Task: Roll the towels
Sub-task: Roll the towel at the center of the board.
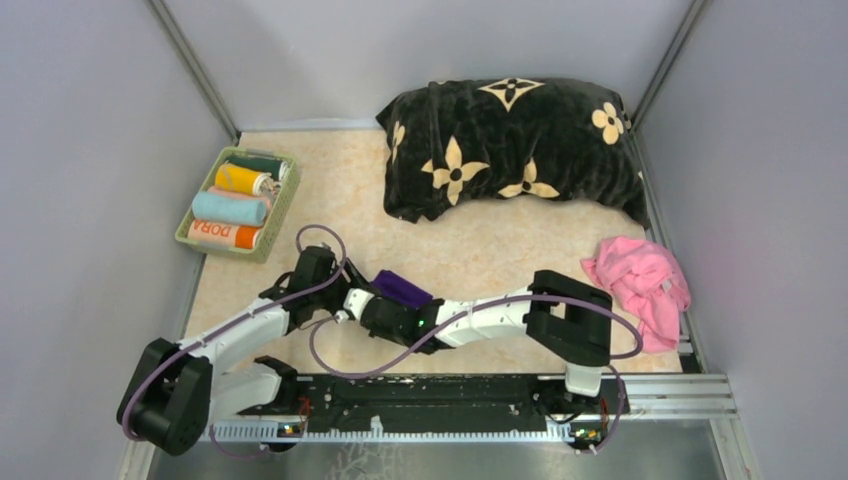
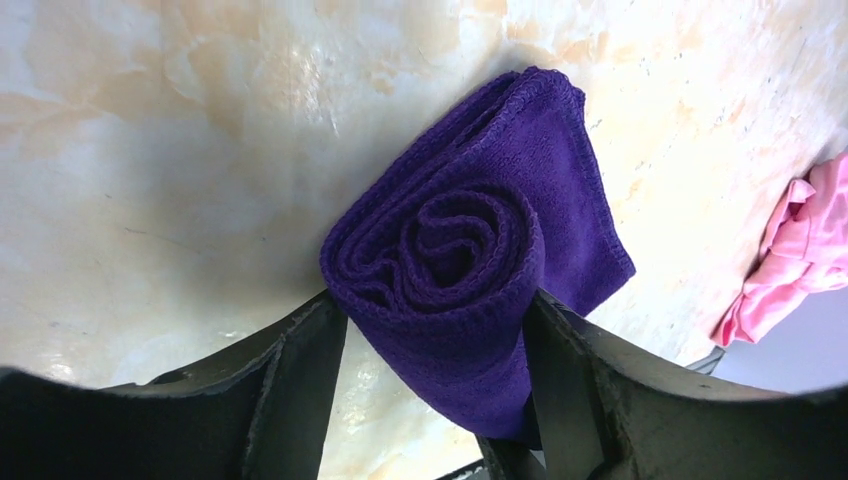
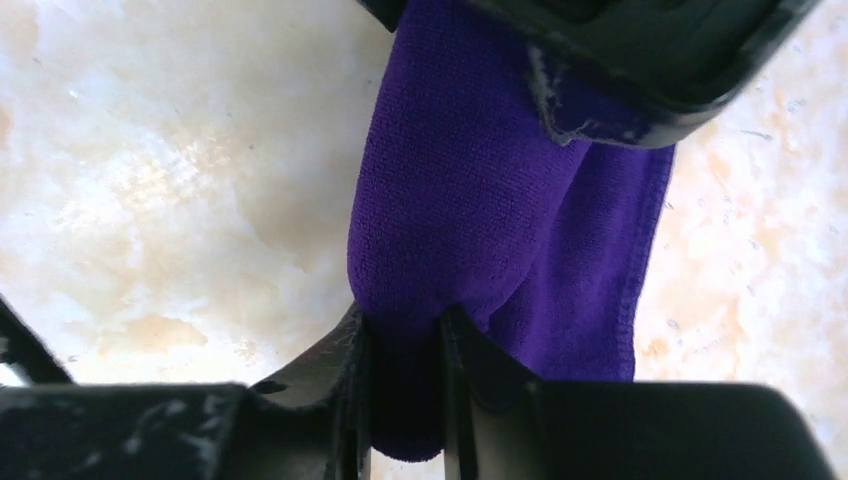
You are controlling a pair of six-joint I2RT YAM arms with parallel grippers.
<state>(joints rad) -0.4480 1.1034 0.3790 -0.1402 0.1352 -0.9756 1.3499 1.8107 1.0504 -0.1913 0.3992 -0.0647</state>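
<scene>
Purple towel (image 2: 470, 250), partly rolled, is lying on the marbled table (image 1: 480, 250) near its front centre, between the two arms. Left gripper (image 2: 432, 300) is opening around the spiral end, its fingers on both sides. Right gripper (image 3: 405, 320) is pinching a narrow fold of the same towel.

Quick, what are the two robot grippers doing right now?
The left gripper: opening around the rolled purple towel, a finger on each side.
The right gripper: closed, pinching the same towel.
</scene>
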